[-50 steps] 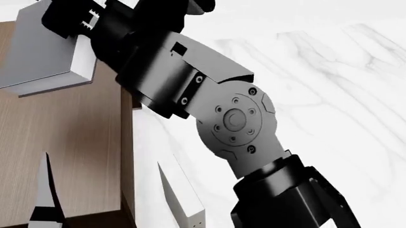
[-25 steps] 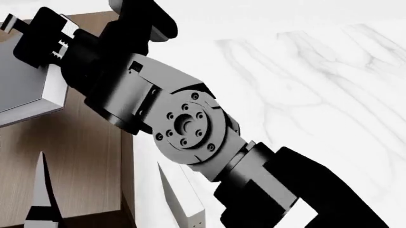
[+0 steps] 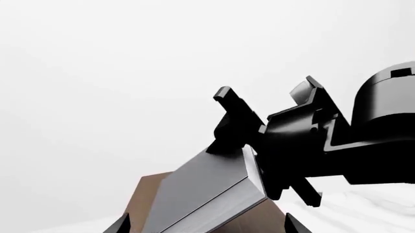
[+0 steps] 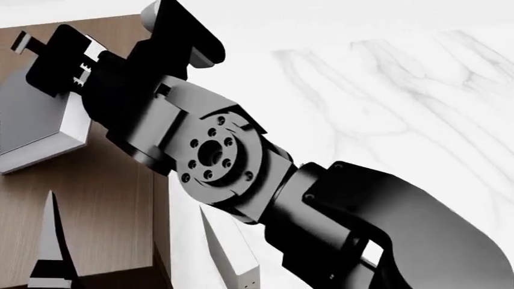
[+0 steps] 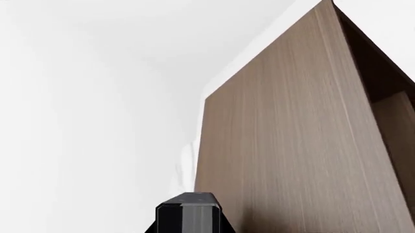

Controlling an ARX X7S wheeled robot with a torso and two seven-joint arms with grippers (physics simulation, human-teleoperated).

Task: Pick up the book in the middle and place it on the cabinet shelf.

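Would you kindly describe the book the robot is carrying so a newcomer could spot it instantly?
Find the brown wood-grain cabinet. Above its flat top, the right pincer grips the book: thick, plain grey cover, white page edges, unlike the pale book standing below beside the cabinet.

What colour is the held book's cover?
Plain grey on the book; clearest in the head view.

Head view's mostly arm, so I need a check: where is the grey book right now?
At the head view's left edge, the book is clamped in the right gripper, over the cabinet top.
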